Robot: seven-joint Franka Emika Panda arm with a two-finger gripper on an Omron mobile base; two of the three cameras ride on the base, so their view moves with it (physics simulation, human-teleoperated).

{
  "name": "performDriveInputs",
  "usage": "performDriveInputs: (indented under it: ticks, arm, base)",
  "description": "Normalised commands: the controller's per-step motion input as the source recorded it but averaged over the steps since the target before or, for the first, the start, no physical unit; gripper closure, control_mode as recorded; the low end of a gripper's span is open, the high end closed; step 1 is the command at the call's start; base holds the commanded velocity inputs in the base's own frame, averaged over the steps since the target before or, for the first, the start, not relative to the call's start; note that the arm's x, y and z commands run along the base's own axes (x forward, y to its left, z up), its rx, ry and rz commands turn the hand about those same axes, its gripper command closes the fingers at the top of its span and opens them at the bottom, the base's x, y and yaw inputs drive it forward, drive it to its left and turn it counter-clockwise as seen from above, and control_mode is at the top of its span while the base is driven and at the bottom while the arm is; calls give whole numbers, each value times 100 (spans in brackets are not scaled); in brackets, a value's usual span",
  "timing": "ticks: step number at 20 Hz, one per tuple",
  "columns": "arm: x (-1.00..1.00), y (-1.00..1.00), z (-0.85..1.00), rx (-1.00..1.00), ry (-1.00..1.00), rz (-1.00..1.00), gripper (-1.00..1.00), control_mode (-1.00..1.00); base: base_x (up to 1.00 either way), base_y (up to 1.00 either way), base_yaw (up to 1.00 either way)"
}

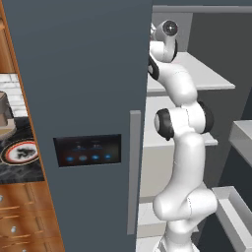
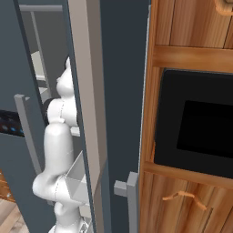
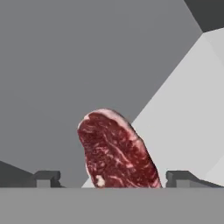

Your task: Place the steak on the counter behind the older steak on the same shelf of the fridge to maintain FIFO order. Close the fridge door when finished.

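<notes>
The steak (image 3: 116, 151) sits right between the two dark fingertips (image 3: 47, 178) in the hand view, its long axis running up and away from the gripper (image 3: 111, 181) and leaning a little to one side. The fingers stand apart on either flank of it; whether they are actually pinching the meat I cannot tell, as the contact is hidden low in the view. Beyond the steak is the pale inside of the fridge (image 1: 216, 44), with a white shelf (image 1: 206, 74) slanting off. The arm reaches in past the open fridge door (image 1: 83, 98). To my eye, the coming move is up and back, away from that shelf.
</notes>
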Motion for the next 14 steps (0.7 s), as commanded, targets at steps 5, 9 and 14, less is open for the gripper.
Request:
performDriveInputs:
  ticks: [5,9,14]
  arm:
    - [4,-1,0,0,2,0,-100,-100]
    - [-20,-3,0,0,0,0,-100,-100]
    - [-76,11,-3,-1,-3,0,-100,-100]
  base:
    - [0,0,0]
    - [0,0,0]
    - [0,0,0]
